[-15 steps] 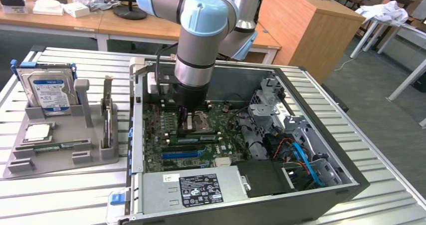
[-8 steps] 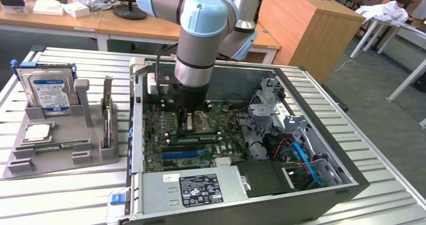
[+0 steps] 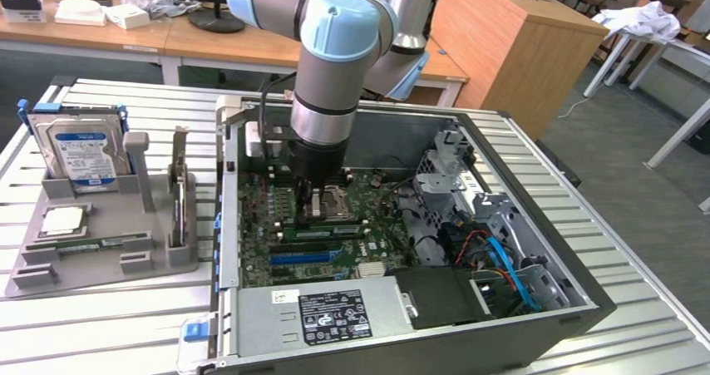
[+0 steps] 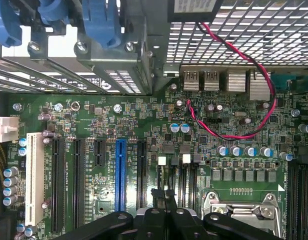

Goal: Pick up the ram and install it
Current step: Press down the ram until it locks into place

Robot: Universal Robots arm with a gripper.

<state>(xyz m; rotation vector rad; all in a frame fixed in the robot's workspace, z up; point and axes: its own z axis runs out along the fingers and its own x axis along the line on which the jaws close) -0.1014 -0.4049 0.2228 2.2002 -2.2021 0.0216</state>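
I had the gripper deep inside the open computer case. Its fingers were pressed together with nothing visibly pinched between them. In the wrist view the gripper narrowed to a blunt black point over the dark memory slots of the motherboard.

The ram looked to be the thin green stick lying along a slot at six o'clock of the CPU socket, just beside the fingertips in the exterior view. I could not tell whether it was fully seated or whether the fingers touched it.

My worry was a skewed press. If the stick sat tilted, force at one end could flex the thin board or leave one latch undone. A slip off its narrow edge would have driven hard metal into the bare socket, between three and four o'clock of the tips in the wrist view. It could also have hit the small upright capacitors. The slack red-and-black wire could have snagged.

The board was glossy green and crowded with parts, and one long slot was bright blue plastic. The case walls were dull perforated steel. Outside, at nine o'clock of the case, a matte grey holder carried the silver hard drive and the square CPU chip.
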